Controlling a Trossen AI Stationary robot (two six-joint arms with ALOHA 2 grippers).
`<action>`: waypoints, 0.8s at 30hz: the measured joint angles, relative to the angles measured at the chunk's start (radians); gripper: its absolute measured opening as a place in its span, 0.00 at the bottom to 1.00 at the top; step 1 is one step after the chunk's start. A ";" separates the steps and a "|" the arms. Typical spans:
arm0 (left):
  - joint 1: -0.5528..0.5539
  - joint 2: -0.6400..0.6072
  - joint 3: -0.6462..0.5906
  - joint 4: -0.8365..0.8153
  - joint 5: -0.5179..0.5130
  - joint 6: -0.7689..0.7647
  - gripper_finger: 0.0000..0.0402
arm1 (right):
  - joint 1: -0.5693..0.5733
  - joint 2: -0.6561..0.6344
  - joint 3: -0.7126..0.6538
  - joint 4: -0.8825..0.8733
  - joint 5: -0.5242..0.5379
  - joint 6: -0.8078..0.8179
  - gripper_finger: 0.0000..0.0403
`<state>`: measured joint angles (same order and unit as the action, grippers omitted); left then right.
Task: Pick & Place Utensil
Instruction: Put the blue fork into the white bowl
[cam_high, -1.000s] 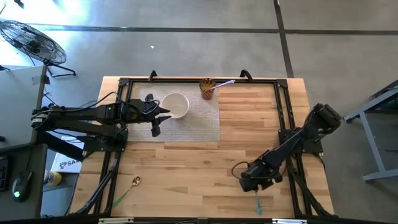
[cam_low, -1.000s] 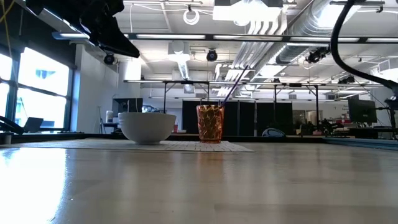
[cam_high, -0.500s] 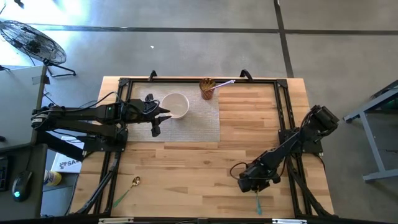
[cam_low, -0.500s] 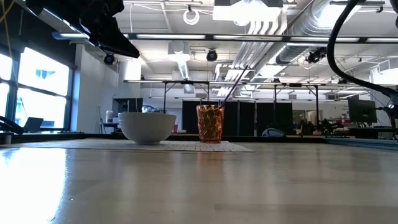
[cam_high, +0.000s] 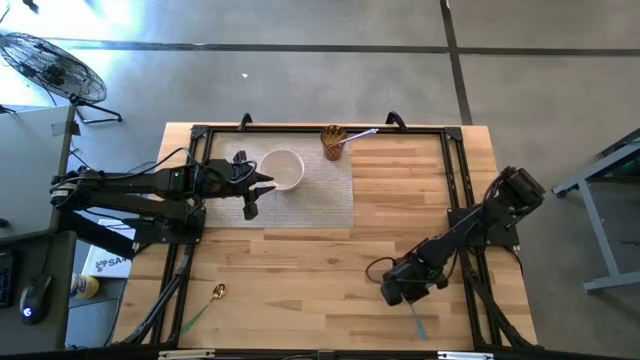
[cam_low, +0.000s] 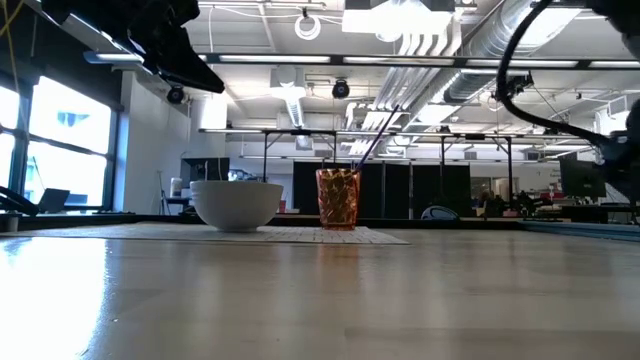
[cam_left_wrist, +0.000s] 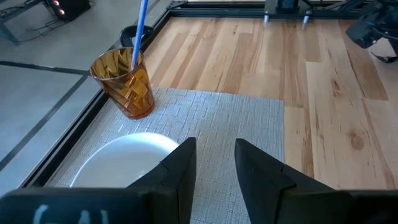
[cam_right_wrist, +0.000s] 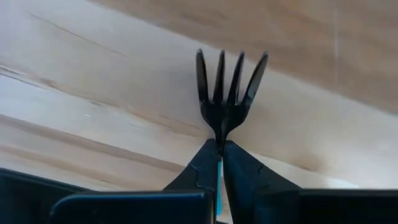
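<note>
A black-tined fork (cam_right_wrist: 227, 84) with a teal handle (cam_high: 415, 322) sits in my right gripper (cam_high: 398, 288), which is shut on it near the table's near-right corner. An orange cup (cam_high: 333, 142) stands on the grey mat (cam_high: 320, 195) with a thin blue-purple utensil (cam_left_wrist: 140, 28) leaning in it. A white bowl (cam_high: 283, 169) rests on the mat beside the cup. My left gripper (cam_high: 256, 193) hangs open above the mat, next to the bowl (cam_left_wrist: 124, 165). A gold spoon with a green handle (cam_high: 212, 297) lies on the wood near the near-left corner. My right gripper holds the fork by its neck (cam_right_wrist: 219, 142), just behind the tines, pinched between the two fingers (cam_right_wrist: 202, 163). The fingers lie along the fork, with the tines pointing out past them and the teal handle trailing back toward the near edge. Whether the fork is clear of the wood I cannot tell.
A black frame (cam_high: 300, 130) runs around the work area. Bare wood (cam_high: 300, 270) lies between the mat and the near edge. Cables loop beside my right arm (cam_high: 480, 225). The low view shows the bowl (cam_low: 237, 204) and cup (cam_low: 338, 199) side by side.
My right gripper, shut on the fork, has shifted a little toward the table's left. The teal handle now trails at a slant behind it, more of it showing. My left arm has kept still.
</note>
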<state>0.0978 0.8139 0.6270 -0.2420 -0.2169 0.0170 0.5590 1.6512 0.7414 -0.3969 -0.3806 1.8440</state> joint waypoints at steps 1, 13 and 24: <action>0.000 0.000 0.000 0.000 0.000 0.000 0.27 | -0.010 0.000 0.002 -0.002 0.004 -0.017 0.02; 0.000 0.000 0.000 0.000 0.000 0.000 0.27 | -0.165 0.005 0.117 -0.107 0.401 -0.331 0.03; 0.000 0.000 0.000 0.000 0.000 0.000 0.27 | -0.254 0.007 0.104 -0.044 0.692 -0.688 0.03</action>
<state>0.0976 0.8139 0.6270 -0.2425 -0.2173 0.0172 0.3052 1.6581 0.8456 -0.4413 0.3118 1.1560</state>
